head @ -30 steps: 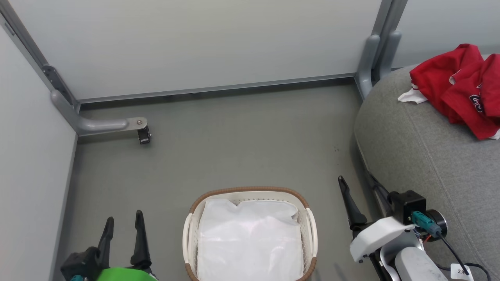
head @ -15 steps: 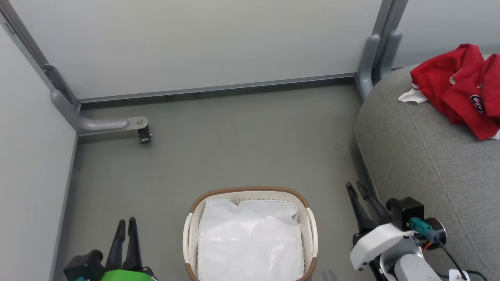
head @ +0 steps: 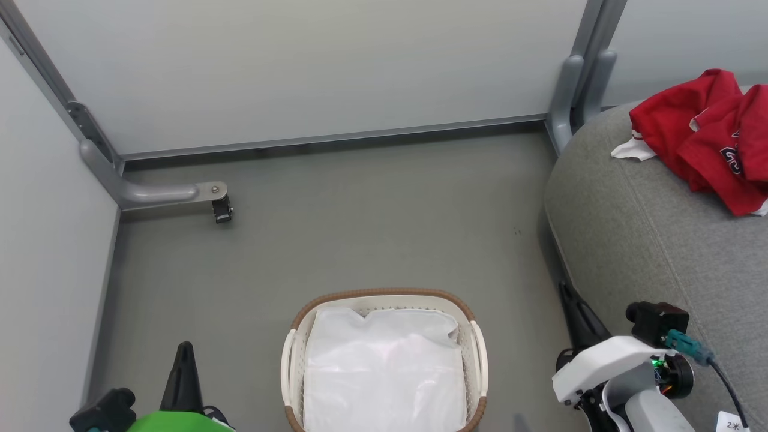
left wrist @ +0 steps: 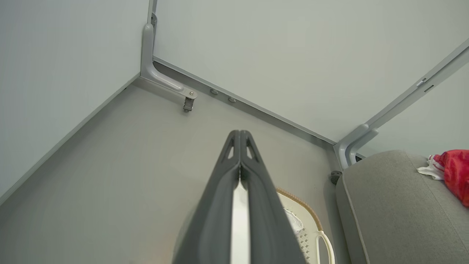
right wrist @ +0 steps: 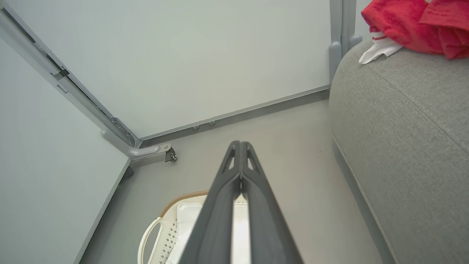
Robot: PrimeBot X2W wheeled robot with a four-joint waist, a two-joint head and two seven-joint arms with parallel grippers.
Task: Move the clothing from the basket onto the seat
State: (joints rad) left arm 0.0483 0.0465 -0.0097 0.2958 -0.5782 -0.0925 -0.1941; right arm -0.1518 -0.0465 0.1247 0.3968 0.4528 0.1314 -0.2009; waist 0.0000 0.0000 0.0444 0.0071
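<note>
Red crumpled clothing [head: 708, 138] on rounded grey fabric seat [head: 648, 252], perforated oval basket [head: 477, 348]

The basket [head: 384, 293] is perforated plastic, the seat [head: 648, 240] matt woven cloth.

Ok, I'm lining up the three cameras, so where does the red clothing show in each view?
Head view: the clothing lies at the upper right, on the seat.
Left wrist view: clothing at the right edge, mid-height.
Right wrist view: clothing in the top right corner.
Shared landmark: the grey post at the seat's corner, left of the clothing in every view.
</note>
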